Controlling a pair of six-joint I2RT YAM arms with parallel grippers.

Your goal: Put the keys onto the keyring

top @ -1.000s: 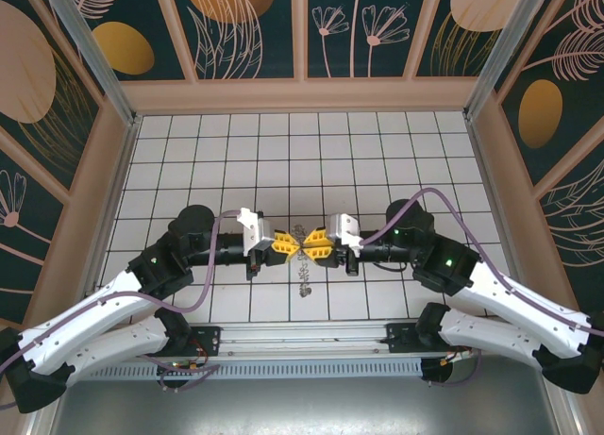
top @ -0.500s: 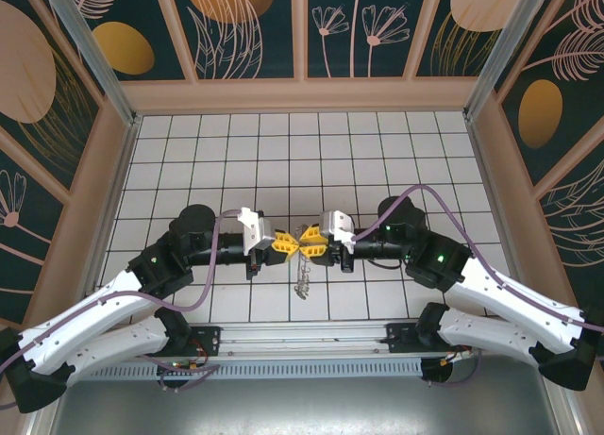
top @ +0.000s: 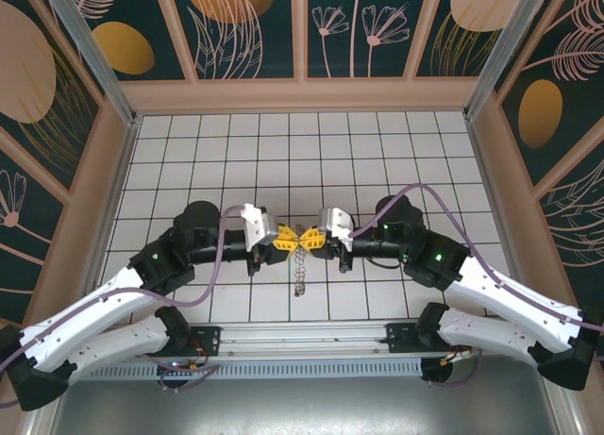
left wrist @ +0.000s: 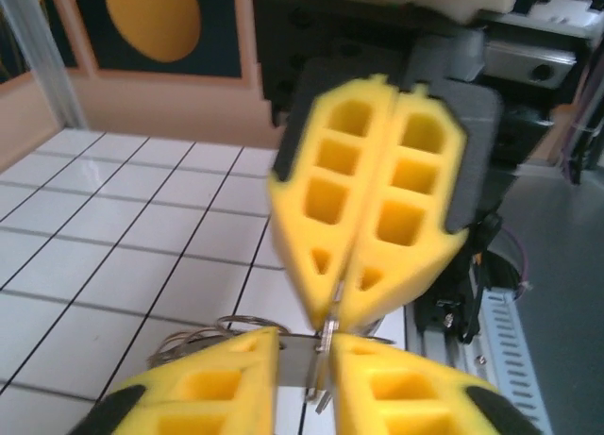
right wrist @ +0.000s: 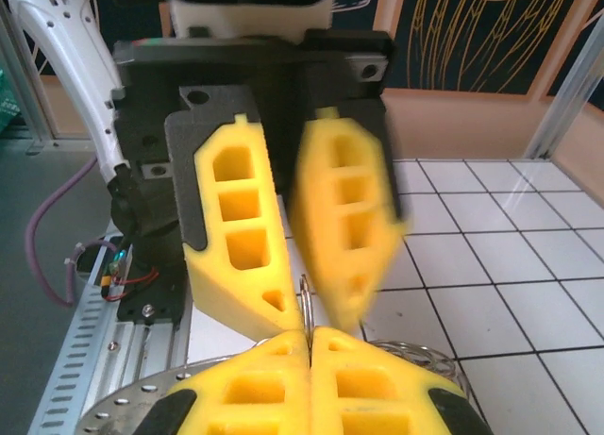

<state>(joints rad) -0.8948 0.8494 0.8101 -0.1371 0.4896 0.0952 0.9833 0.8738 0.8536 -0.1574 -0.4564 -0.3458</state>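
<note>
The two pincers meet tip to tip over the near middle of the tiled bench (top: 283, 142), the left pincer (top: 291, 237) coming in from the left and the right pincer (top: 313, 239) from the right. The keyring (top: 300, 271) hangs just below that meeting point, dangling toward the near edge, lifted off the tiles at its upper end. From the left wrist, the right pincer (left wrist: 327, 324) faces the camera with its yellow fingers (left wrist: 401, 199) pressed together, clenched on a thin strand of the ring's wire that runs out of their tips. The right wrist shows the same: its own pads (right wrist: 255, 388) sit flush against each other with the wire rising from the seam. The left pincer is harder to read. Its fingers (left wrist: 203, 388) lie close but with a narrow gap, and a small piece of grey metal sits in that gap (wire or something flatter, I cannot tell which). I cannot tell whether they actually grip it. One of its fingers is blurred in the right wrist view. Loops of the coiled ring curve out to the left behind the left pincer's finger and arc low beside the right pincer's pads.
</note>
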